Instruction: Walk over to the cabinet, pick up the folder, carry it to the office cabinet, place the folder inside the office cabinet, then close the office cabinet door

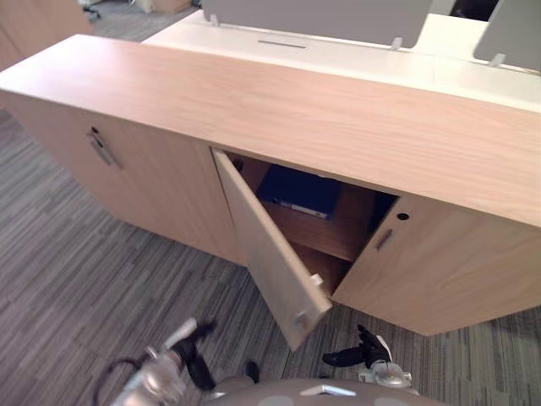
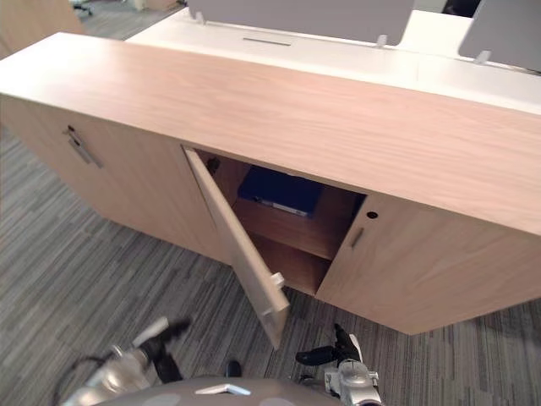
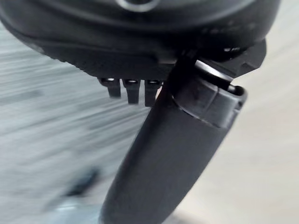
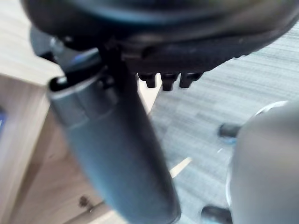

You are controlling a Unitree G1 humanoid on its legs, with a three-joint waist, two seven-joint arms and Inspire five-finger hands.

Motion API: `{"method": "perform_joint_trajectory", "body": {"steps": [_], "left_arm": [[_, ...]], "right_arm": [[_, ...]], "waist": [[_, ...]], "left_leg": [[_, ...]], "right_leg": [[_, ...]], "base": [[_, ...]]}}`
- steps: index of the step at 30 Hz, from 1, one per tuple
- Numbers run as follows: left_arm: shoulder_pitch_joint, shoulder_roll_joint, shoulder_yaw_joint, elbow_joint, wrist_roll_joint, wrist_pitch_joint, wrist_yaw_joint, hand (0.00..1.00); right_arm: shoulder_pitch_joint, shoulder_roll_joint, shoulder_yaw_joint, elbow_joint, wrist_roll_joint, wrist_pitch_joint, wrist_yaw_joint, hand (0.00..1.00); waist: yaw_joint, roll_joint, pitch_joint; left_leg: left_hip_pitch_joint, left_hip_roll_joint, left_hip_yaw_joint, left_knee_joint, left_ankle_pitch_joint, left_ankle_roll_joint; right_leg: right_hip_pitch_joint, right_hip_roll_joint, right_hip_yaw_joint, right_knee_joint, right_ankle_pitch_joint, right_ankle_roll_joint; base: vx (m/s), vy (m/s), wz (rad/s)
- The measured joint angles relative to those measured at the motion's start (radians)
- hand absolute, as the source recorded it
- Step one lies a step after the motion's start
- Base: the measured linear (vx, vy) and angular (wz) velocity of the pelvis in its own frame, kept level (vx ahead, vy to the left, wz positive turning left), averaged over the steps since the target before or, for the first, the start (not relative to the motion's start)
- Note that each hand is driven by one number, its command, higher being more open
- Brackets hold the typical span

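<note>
Folder (image 1: 300,193) lies flat on upper shelf (image 1: 325,230) inside office cabinet (image 1: 338,118); placing looks done. Door (image 1: 266,245) ajar, swung out toward me, so closing it is prob. next. My left robot hand (image 1: 197,355) & right robot hand (image 1: 365,348) hang low, fingers relaxed, empty, free to push door.

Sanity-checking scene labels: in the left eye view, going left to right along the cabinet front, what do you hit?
Closed left door's handle → blue folder inside → closed right door's handle. Open door skipped: it overlaps the folder.
</note>
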Motion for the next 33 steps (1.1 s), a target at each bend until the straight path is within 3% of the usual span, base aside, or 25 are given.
{"method": "perform_joint_trajectory", "body": {"steps": [1,3,5,7,9,12,15,18,23,33], "left_arm": [[0.037,0.034,0.123,-0.196,-0.169,-0.063,-0.022,1.0],[-0.016,0.018,0.206,-0.277,-0.291,-0.121,-0.029,1.0],[-0.078,0.002,0.22,-0.281,-0.364,-0.146,-0.026,1.0],[-0.117,-0.08,0.195,-0.279,-0.364,-0.146,-0.018,1.0],[-0.122,-0.168,0.137,-0.261,-0.362,-0.14,-0.016,1.0],[-0.139,-0.306,0.056,-0.109,-0.302,-0.114,0.006,1.0],[-0.147,-0.369,0.041,0.012,-0.244,-0.069,0.067,1.0],[-0.148,-0.395,0.004,0.025,-0.242,-0.064,0.091,1.0],[-0.174,-0.432,-0.044,0.025,-0.203,-0.064,0.111,1.0],[-0.2,-0.452,-0.084,0.069,-0.164,-0.064,0.14,1.0]], "right_arm": [[0.014,-0.009,-0.017,0.002,0.0,0.0,0.006,1.0],[0.027,-0.037,-0.017,0.002,-0.001,0.001,0.013,1.0],[0.03,-0.048,-0.017,0.002,-0.001,0.0,0.023,1.0],[0.03,-0.056,-0.025,0.002,-0.001,0.001,0.034,1.0],[0.031,-0.057,-0.025,0.002,-0.001,0.001,0.035,1.0],[0.031,-0.041,-0.036,0.003,-0.001,0.001,0.033,1.0],[0.036,-0.019,-0.055,0.002,-0.001,0.001,0.024,1.0],[0.062,-0.019,-0.063,0.003,-0.001,0.002,0.018,1.0],[0.072,-0.021,-0.094,0.01,-0.001,0.006,0.007,1.0],[0.072,-0.02,-0.097,0.01,0.0,0.008,0.001,1.0]], "waist": [[0.012,0.006,-0.001],[0.018,0.014,-0.015],[0.015,0.037,-0.029],[0.004,0.052,-0.037],[-0.002,0.052,-0.037],[-0.008,0.034,-0.032],[-0.016,0.004,-0.022],[-0.021,-0.006,-0.028],[-0.046,0.015,-0.025],[-0.06,0.021,-0.028]], "left_leg": [[0.011,-0.001,-0.003,0.0,0.0,0.0],[0.026,-0.007,-0.004,0.0,-0.003,0.004],[0.029,-0.012,-0.003,0.0,-0.004,0.006],[0.03,-0.015,0.002,-0.001,-0.005,0.009],[0.035,-0.014,0.002,-0.004,-0.005,0.01],[0.036,-0.003,0.005,-0.006,-0.005,0.009],[0.033,0.007,0.019,-0.003,-0.007,-0.002],[0.025,0.009,0.024,-0.001,-0.011,-0.006],[0.03,0.011,0.045,0.0,-0.014,-0.012],[0.041,0.036,0.086,-0.001,-0.019,-0.017]], "right_leg": [[0.016,0.0,-0.005,-0.003,-0.003,-0.002],[0.032,-0.007,-0.005,-0.002,-0.003,-0.002],[0.033,-0.012,-0.001,-0.002,-0.005,-0.001],[0.027,-0.015,0.005,-0.002,-0.004,0.001],[0.029,-0.014,0.007,-0.003,-0.004,0.001],[0.028,-0.004,0.012,-0.006,-0.006,0.002],[0.02,0.006,0.022,-0.008,-0.006,-0.005],[0.013,0.014,0.026,-0.009,-0.005,-0.007],[0.015,0.015,0.041,-0.014,-0.004,-0.009],[0.001,0.03,0.082,-0.016,0.009,-0.019]], "base": [[0.04,-0.035,0.18],[0.01,-0.005,0.06],[-0.03,0.029,-0.06],[-0.06,0.017,-0.08],[-0.06,0.004,-0.04],[-0.04,-0.026,-0.03],[0.0,-0.031,-0.11],[0.05,-0.035,-0.06],[0.04,-0.008,-0.09],[-0.04,-0.005,-0.14]]}}
